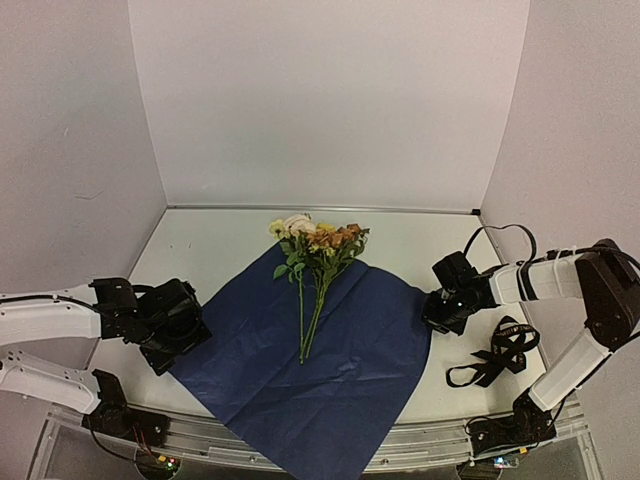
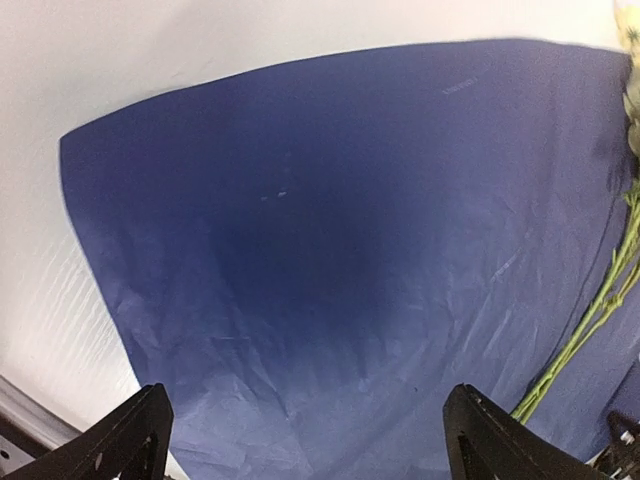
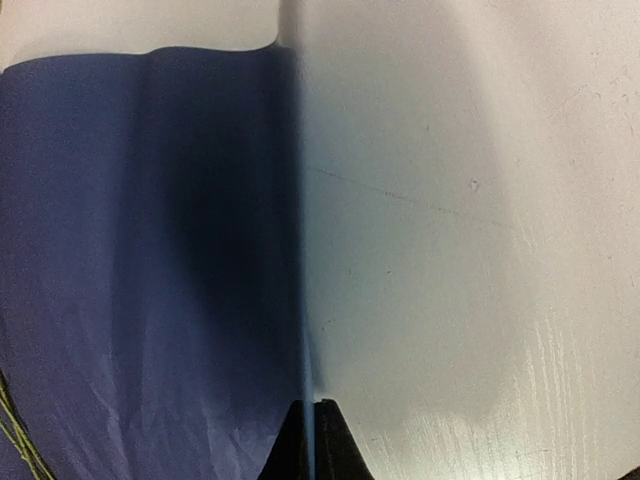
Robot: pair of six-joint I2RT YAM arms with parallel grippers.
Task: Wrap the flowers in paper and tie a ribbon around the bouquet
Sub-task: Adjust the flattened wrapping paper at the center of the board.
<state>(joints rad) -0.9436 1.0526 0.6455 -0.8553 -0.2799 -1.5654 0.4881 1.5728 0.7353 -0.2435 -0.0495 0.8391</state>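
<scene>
Found the left gripper (image 2: 307, 400) closest to the lens in the left wrist view, its two black fingers (image 2: 130, 440) spread far apart at the bottom corners of the frame and gripping nothing. Saw the paper (image 2: 330, 230) just beyond them, navy face up, filling most of that frame, flat on the white table (image 1: 210, 240). Noted the flowers (image 1: 318, 250) lying on the sheet, thin green stems along the right edge of the left wrist view, their lower ends meeting the right finger in the view. Placed the blooms, in the top view, at the sheet's upper corner near frame centre, stems pointing down the frame. Found the right gripper (image 3: 309, 425) at bottom centre of the right wrist view, pressed together on the paper's edge, a thin light-blue line rising up the frame from between the fingertips. Saw the ribbon (image 1: 497, 355) in a loose black tangle at the lower right of the top view, on bare table right of that gripper, apart from the sheet.
</scene>
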